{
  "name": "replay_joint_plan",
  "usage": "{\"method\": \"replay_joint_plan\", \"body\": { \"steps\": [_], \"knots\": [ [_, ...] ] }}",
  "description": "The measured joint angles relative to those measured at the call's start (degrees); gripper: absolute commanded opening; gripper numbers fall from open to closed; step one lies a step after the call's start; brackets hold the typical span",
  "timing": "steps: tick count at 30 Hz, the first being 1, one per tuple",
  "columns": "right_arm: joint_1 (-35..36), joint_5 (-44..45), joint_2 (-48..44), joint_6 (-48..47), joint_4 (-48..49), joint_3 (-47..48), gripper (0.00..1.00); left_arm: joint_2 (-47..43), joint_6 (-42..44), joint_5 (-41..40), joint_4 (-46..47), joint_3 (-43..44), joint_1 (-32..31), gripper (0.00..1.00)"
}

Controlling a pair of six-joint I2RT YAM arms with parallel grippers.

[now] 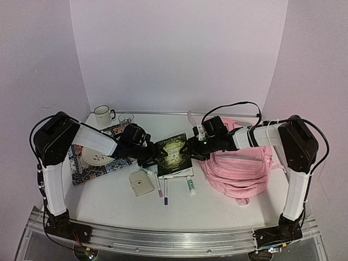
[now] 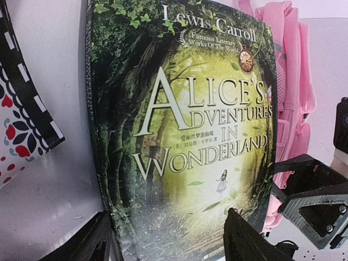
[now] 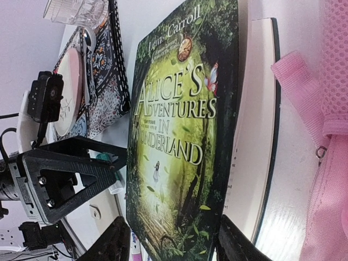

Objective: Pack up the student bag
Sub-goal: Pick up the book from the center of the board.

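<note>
The green-covered book, Alice's Adventures in Wonderland (image 1: 174, 153), lies at mid-table, with its front cover (image 3: 179, 125) raised off the white pages (image 3: 255, 136). My right gripper (image 3: 171, 234) is open over the book, its fingers wide apart. In the top view that right gripper (image 1: 193, 149) reaches in from the student bag's side. My left gripper (image 2: 166, 231) stands open at the book's (image 2: 185, 136) near edge, one finger by the spine. The student bag (image 1: 239, 166), pink and soft, lies flat just right of the book.
A patterned mat (image 1: 87, 166) with a plate (image 1: 95, 156) lies at the left, with a mug (image 1: 102, 115) and a glass (image 1: 125, 118) behind it. In front of the book lie a small white case (image 1: 141, 184), pens (image 1: 159, 186) and a glue stick (image 1: 191, 186).
</note>
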Motion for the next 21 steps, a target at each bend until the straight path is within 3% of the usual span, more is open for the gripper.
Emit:
{"method": "replay_joint_plan", "body": {
  "steps": [9,15,21],
  "knots": [
    [-0.4,-1.5,1.9,-0.1,0.0,0.8,0.48,-0.9,-0.6,0.2,-0.3,0.0,0.4,0.72],
    [-0.6,-1.7,1.9,-0.1,0.1,0.7,0.39,-0.9,-0.6,0.2,0.2,-0.9,0.4,0.72],
    [-1.6,-3.0,1.9,0.6,1.0,0.2,0.15,-0.9,-0.5,0.2,1.8,-1.6,0.6,0.72]
  ]
}}
